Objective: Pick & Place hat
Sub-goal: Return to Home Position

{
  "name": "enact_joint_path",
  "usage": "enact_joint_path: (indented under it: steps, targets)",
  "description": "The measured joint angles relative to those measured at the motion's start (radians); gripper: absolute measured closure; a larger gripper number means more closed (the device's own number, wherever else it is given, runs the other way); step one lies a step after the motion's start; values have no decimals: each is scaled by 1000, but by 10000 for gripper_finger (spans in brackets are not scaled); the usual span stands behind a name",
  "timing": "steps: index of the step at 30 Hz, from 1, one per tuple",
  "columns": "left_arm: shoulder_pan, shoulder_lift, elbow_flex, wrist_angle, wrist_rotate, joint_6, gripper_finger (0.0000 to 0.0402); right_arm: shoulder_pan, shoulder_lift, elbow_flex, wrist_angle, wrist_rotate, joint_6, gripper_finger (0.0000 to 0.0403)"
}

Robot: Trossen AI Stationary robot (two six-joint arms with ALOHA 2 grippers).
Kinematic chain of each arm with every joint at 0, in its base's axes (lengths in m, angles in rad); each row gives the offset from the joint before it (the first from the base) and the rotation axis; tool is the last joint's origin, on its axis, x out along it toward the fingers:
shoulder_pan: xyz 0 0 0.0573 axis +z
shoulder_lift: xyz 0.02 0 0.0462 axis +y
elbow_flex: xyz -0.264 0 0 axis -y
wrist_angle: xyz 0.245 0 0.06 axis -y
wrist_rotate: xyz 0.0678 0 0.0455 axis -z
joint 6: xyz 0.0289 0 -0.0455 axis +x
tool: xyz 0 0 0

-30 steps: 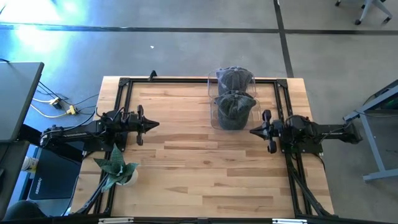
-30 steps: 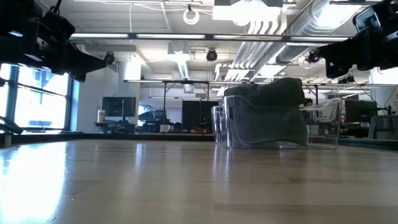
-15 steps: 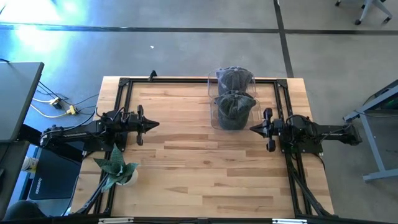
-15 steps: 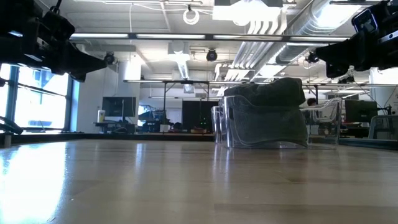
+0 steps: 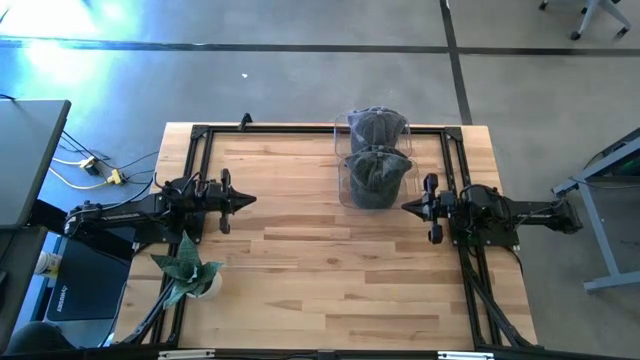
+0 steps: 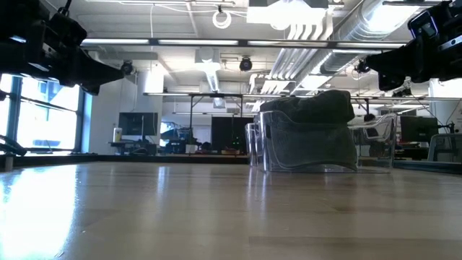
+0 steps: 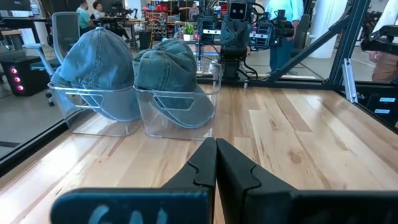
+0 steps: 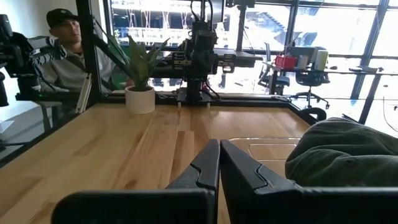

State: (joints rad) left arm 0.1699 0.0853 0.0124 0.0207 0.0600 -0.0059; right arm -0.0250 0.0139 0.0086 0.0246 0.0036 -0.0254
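- Nothing has moved since earlier: two caps (image 5: 377,172) sit in transparent bins (image 5: 343,195).
- Left gripper (image 5: 245,200) and right gripper (image 5: 408,208) hover apart, fingers closed together, empty.

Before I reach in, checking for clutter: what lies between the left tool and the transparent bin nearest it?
Nothing but bare wooden tabletop lies between the left tool and that transparent bin with its cap; the high view shows it.

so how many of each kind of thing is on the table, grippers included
caps: 2 in view, top cap and bottom cap; any under them are hidden
transparent bins: 2, top bin, bottom bin
potted plant: 1
grippers: 2, left gripper, right gripper, both shut
total: 7
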Motion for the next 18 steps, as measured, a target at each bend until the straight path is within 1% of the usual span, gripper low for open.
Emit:
enact_joint_path:
  steps: [12,18]
  targets:
    - [0,0,0,0,0,0,400,0,0,0,1,2,-1,401]
    - [0,0,0,0,0,0,400,0,0,0,2,1,-1,397]
